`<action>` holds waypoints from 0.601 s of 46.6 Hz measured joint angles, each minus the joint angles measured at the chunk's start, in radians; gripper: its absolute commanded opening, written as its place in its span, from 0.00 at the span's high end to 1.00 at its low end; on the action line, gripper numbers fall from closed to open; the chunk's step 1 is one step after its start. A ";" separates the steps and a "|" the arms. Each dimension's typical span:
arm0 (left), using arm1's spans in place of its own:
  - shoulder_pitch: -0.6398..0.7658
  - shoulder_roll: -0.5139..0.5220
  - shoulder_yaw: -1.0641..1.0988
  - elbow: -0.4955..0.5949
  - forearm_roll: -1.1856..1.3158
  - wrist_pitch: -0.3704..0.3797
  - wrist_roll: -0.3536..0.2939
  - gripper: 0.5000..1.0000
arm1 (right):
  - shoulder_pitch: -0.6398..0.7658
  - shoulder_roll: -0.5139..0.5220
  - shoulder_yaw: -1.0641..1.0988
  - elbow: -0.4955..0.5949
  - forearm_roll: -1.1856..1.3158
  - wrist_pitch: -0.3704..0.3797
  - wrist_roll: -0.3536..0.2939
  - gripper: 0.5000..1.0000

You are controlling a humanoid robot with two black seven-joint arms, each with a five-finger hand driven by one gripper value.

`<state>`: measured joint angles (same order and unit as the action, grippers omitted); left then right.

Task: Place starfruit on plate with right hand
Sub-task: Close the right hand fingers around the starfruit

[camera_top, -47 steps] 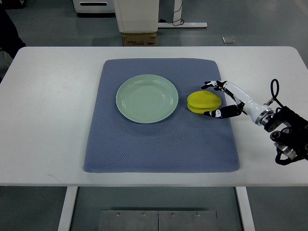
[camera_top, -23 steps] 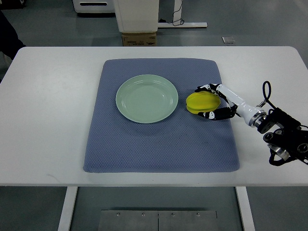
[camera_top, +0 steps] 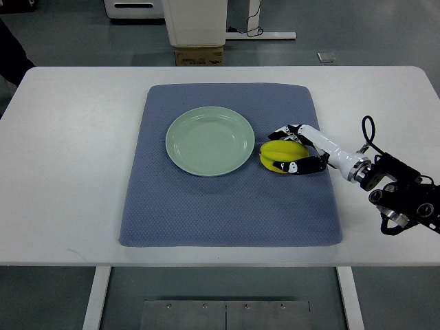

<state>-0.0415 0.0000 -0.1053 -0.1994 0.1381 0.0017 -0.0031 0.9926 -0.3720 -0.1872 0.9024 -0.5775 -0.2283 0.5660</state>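
A yellow starfruit (camera_top: 278, 155) lies on the blue mat (camera_top: 227, 199), just right of the pale green plate (camera_top: 210, 141), close to its rim. My right hand (camera_top: 291, 150) reaches in from the right edge, and its white and black fingers (camera_top: 300, 167) curl around the fruit from above and below. The fruit still rests on the mat. The plate holds nothing. No left arm shows.
The mat covers the middle of a white table (camera_top: 69, 151). Beyond the table's far edge stand a cardboard box (camera_top: 199, 55) and a white cabinet base (camera_top: 194, 20). A dark sleeve (camera_top: 12, 48) shows at the far left corner.
My right hand has slid left and slightly toward the near edge, its fingers closing around the starfruit. The fruit has shifted a little toward the plate and the near edge.
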 measured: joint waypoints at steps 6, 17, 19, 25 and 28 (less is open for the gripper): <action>0.000 0.000 0.000 0.000 0.000 0.001 0.000 0.00 | 0.006 0.000 0.000 0.001 0.002 0.000 0.015 1.00; 0.000 0.000 0.000 0.000 0.000 0.001 0.000 0.00 | 0.014 -0.002 0.004 0.001 0.015 0.000 0.017 1.00; 0.000 0.000 0.000 0.000 0.000 0.001 0.000 0.00 | 0.014 -0.002 0.006 0.001 0.015 0.000 0.017 1.00; 0.000 0.000 0.001 0.000 0.000 0.000 0.000 0.00 | 0.019 -0.011 0.013 0.000 0.022 0.001 0.018 1.00; 0.000 0.000 0.001 0.000 0.000 0.000 0.000 0.00 | 0.030 -0.019 0.015 0.000 0.030 0.003 0.020 1.00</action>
<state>-0.0415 0.0000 -0.1046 -0.1994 0.1378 0.0019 -0.0031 1.0223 -0.3914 -0.1720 0.9028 -0.5473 -0.2256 0.5858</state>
